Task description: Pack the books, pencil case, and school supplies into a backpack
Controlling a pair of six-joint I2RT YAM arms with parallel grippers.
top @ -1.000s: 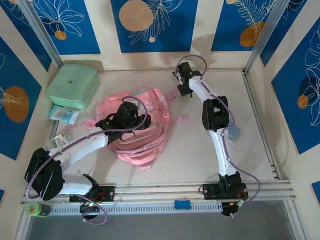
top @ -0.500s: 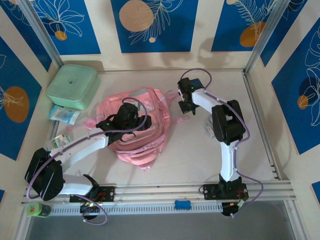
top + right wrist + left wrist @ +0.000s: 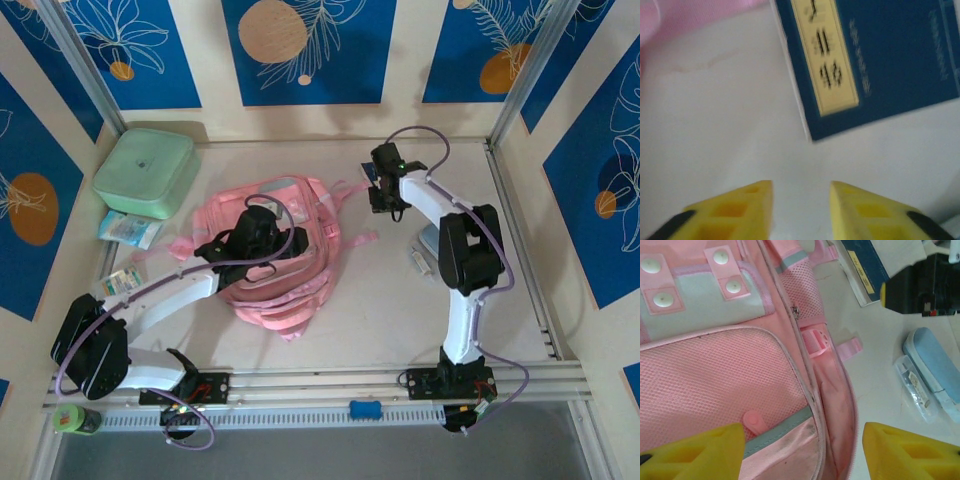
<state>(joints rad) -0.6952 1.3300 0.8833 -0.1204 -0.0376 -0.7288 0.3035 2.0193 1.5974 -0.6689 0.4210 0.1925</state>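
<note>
Pink fabric of the backpack (image 3: 292, 292) lies under my left gripper (image 3: 258, 228). That arm reaches from the lower left of the overhead view up toward the middle, its forearm slanting across the table. In the left wrist view my yellow fingers (image 3: 700, 450) stand wide apart above the mesh pocket, with nothing clamped between them.

My right arm rises from its base at the lower right and folds at the elbow near the right rail. It bends back to the left, so my right gripper (image 3: 386, 194) hangs in the upper middle of the overhead view. In the right wrist view its fingertips (image 3: 754, 201) are parted, with bare table showing in the gap.

Compared with a second ago, my right elbow has swung out to the right and the gripper has shifted right with it. Its fingers have come apart. My left arm has kept its place over the backpack.

The navy book (image 3: 880, 60) lies flat on the table, just ahead of my right fingertips. It is close beside a pink strap of the backpack. In the right wrist view it fills the upper right, and its pale label runs nearly top to bottom with a slight lean. One corner points down toward my fingers. I cannot tell its long axis, because the frame cuts it off.

The backpack lies flat at left of centre, its length running roughly up and down the overhead view.
</note>
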